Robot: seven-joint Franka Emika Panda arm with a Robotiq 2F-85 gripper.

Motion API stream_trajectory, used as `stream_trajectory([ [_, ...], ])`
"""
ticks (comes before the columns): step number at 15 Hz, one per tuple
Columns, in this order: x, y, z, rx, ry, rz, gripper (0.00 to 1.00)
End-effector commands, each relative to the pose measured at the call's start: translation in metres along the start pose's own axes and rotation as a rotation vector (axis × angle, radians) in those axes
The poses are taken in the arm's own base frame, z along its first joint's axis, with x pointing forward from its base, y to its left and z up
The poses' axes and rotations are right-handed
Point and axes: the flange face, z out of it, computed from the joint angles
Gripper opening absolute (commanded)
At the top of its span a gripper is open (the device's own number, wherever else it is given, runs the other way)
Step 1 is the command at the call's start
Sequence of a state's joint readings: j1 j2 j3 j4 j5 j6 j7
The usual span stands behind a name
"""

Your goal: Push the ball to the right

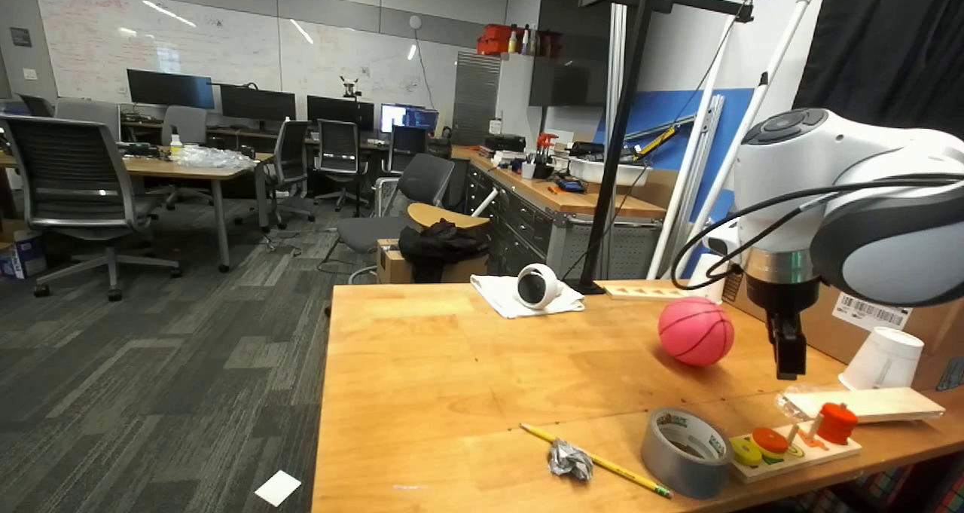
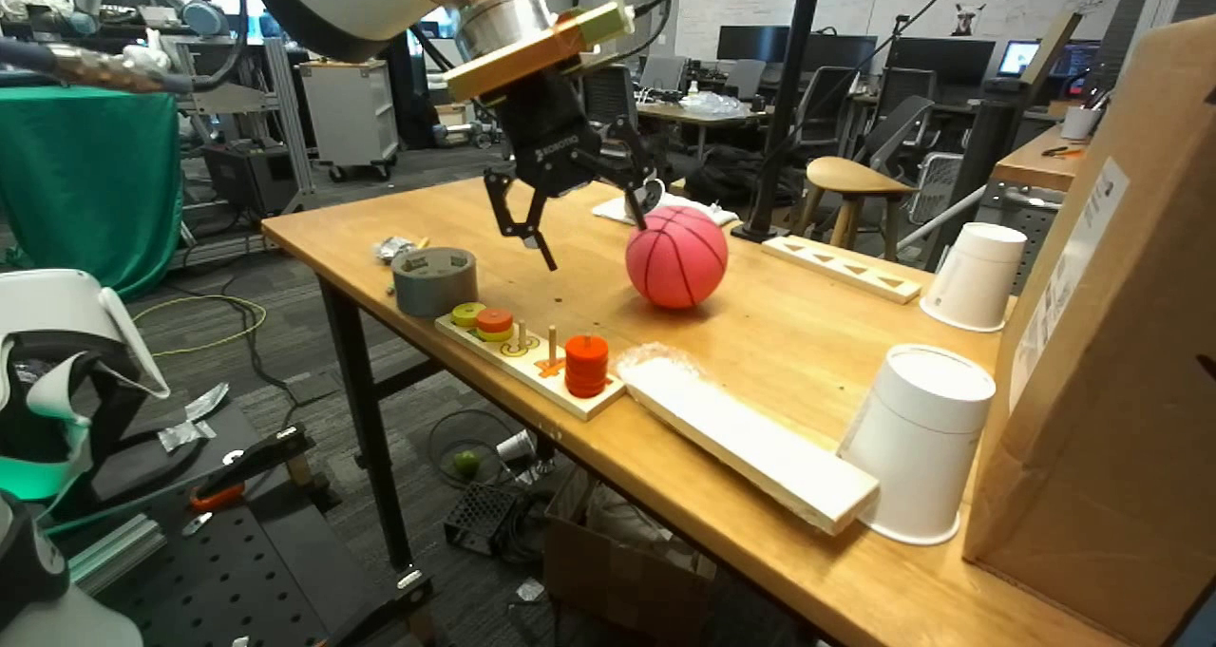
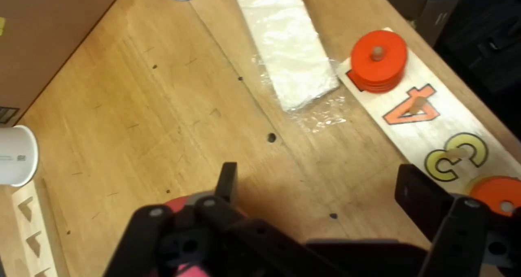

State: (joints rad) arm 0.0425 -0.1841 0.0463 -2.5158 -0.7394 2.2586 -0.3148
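Nearest the wrist camera: gripper (image 3: 318,181), spread and empty. The ball (image 2: 677,262) sits right of centre in an exterior view. Approach seems in hand; next, lower beside it, then push right.

In an exterior view, a fingertip of my gripper (image 2: 597,246) masks part of the ball (image 2: 679,262); contact I cannot determine. In my wrist view, the linkage hides much of the ball; left of it, a paper cup (image 3: 16,153), its print too small to read, is cropped; right of it, the peg board (image 3: 427,132) likewise.
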Motion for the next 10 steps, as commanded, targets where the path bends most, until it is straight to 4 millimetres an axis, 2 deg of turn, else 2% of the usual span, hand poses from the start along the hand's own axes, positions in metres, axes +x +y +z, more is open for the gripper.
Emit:
stream_trajectory([
  [1, -0.011, -0.052, -0.023, 0.011, 0.015, 0.079, 1.0],
  [4, -0.01, -0.084, -0.044, -0.043, 0.108, 0.009, 1.0],
  [7, -0.021, -0.111, -0.062, -0.154, 0.2, -0.063, 1.0],
  [8, -0.001, -0.095, -0.081, -0.185, 0.217, -0.096, 1.0],
  [10, -0.002, -0.101, -0.095, -0.257, 0.259, -0.15, 1.0],
])
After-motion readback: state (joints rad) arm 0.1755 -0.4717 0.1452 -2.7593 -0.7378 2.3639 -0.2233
